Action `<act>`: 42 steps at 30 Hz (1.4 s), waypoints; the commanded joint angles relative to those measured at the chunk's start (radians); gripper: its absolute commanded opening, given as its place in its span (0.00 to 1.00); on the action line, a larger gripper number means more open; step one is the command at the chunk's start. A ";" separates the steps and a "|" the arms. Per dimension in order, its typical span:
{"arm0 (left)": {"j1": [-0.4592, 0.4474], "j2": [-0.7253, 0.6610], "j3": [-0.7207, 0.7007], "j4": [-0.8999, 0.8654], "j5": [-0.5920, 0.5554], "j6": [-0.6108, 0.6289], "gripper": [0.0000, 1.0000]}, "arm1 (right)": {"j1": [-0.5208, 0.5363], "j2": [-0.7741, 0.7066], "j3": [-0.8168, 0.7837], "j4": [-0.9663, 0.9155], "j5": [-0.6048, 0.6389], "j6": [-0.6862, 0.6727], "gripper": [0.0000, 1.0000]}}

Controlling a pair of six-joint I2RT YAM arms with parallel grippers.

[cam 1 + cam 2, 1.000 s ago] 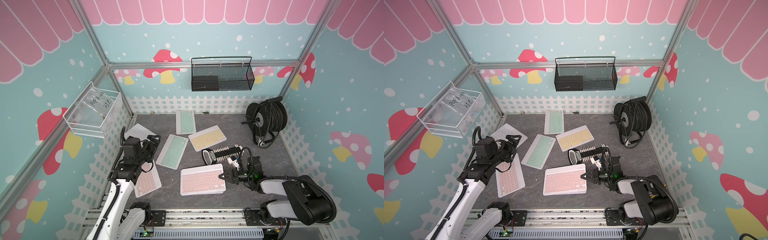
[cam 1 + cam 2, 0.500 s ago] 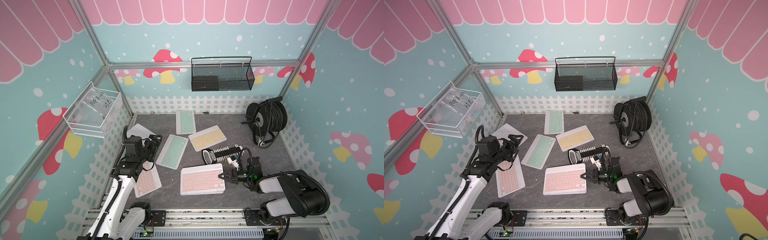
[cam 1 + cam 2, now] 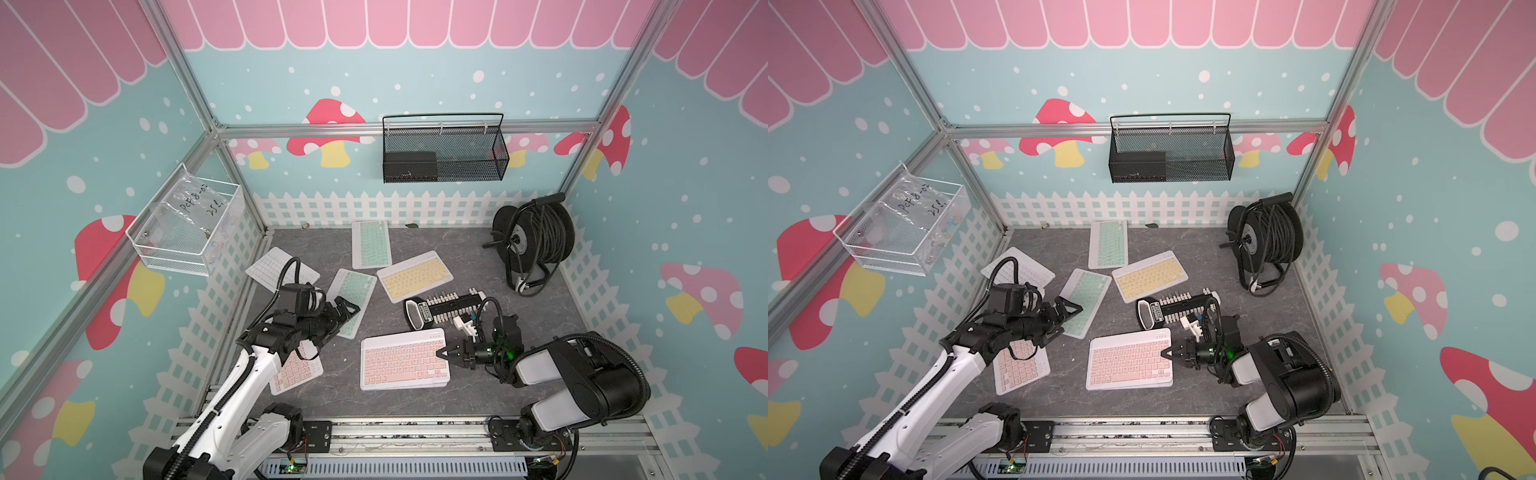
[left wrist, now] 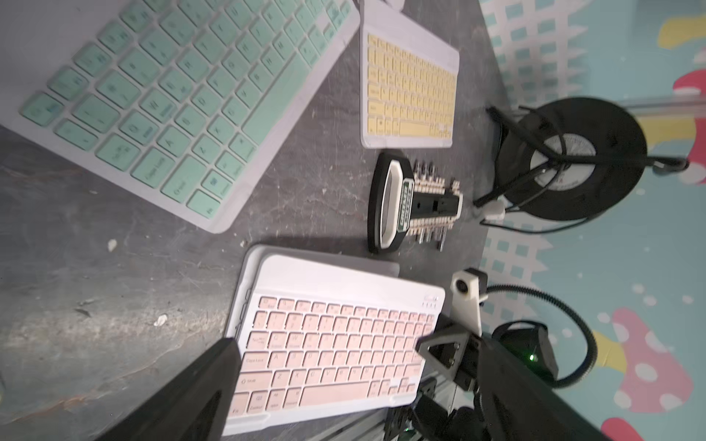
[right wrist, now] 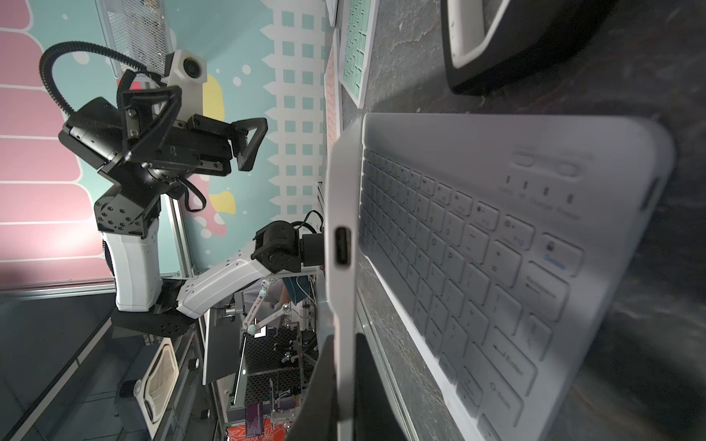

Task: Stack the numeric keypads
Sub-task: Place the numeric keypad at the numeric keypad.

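At the near right of the grey marbled tabletop (image 3: 469,245), I have the right gripper (image 3: 439,353) pinched narrow on the right-hand edge of the white-framed rectangular keypad with pink keys (image 3: 401,361). The right wrist view shows a black finger (image 5: 366,401) on each side of that slim white edge. This keypad lies near the centre, on top of a second white-framed keypad (image 4: 324,256) whose border shows along its far side. I judge the stack begun with two, the top one not yet squared to the one below nor let go.

The left gripper (image 3: 343,318) hangs with its jaws spread wide and empty over the near end of a mint-keyed keypad (image 3: 355,291), left of centre. Outward from there, four more lie singly and apart: a pink-keyed keypad (image 3: 297,370) at the near left, a white-keyed keypad (image 3: 272,266) at the far left, a second mint-keyed keypad (image 3: 370,243) by the far fence, and a yellow-keyed keypad (image 3: 415,274) right of centre. By my count, five are left to gather. A black bar-shaped holder with white pegs (image 3: 451,307) sits just beyond the stack.
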 commanded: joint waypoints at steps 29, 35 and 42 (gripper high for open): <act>-0.285 0.200 -0.228 0.238 -0.118 -0.018 1.00 | -0.002 0.083 -0.013 0.090 -0.004 -0.035 0.12; -0.299 0.266 -0.220 0.313 -0.096 -0.028 1.00 | -0.002 0.101 -0.032 0.130 0.013 -0.014 0.12; -0.319 0.305 -0.219 0.357 -0.085 -0.046 1.00 | -0.002 0.142 -0.046 0.208 0.022 0.020 0.13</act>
